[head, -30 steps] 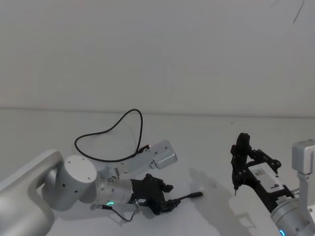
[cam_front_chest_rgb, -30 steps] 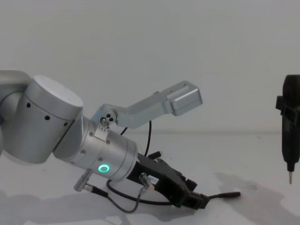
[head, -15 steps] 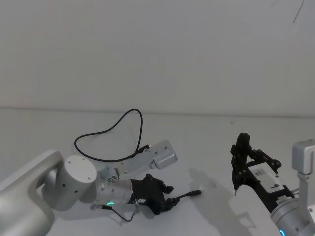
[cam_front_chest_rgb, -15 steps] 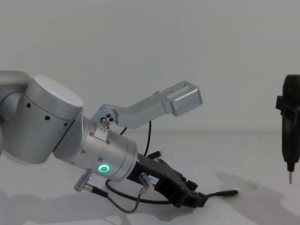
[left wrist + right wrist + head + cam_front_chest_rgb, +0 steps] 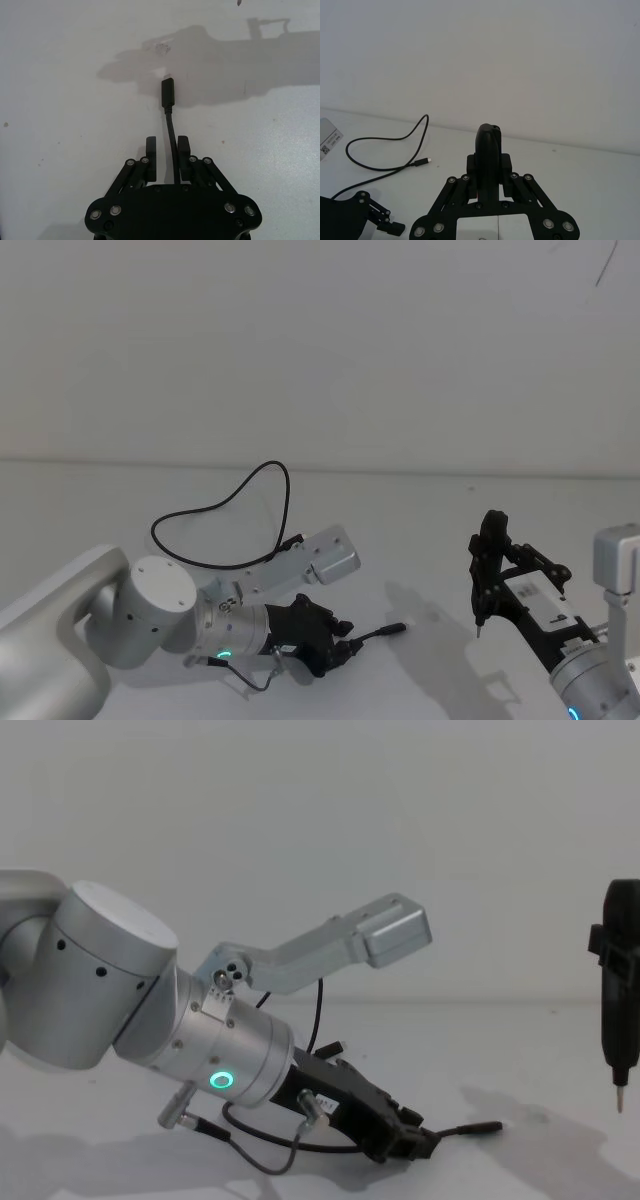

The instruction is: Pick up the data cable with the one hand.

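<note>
The data cable is a thin dark cord looping across the white table behind my left arm. One plug sticks out to the right of my left gripper. That gripper sits low over the table, partly open around the cable some way behind the plug. In the left wrist view the cable runs out between the two fingers of the left gripper, lying against one finger. From the chest, the plug end juts from the gripper, slightly off the table. My right gripper holds an upright black tool at the right.
A short grey wire with silver plugs hangs under the left wrist. A silver camera bracket rises above that wrist. The cable's other plug lies on the table near the loop. The right gripper hangs over bare table.
The left gripper has drawn back slightly to the left, and the plug end has moved with it and risen a little. The right arm has not moved.
</note>
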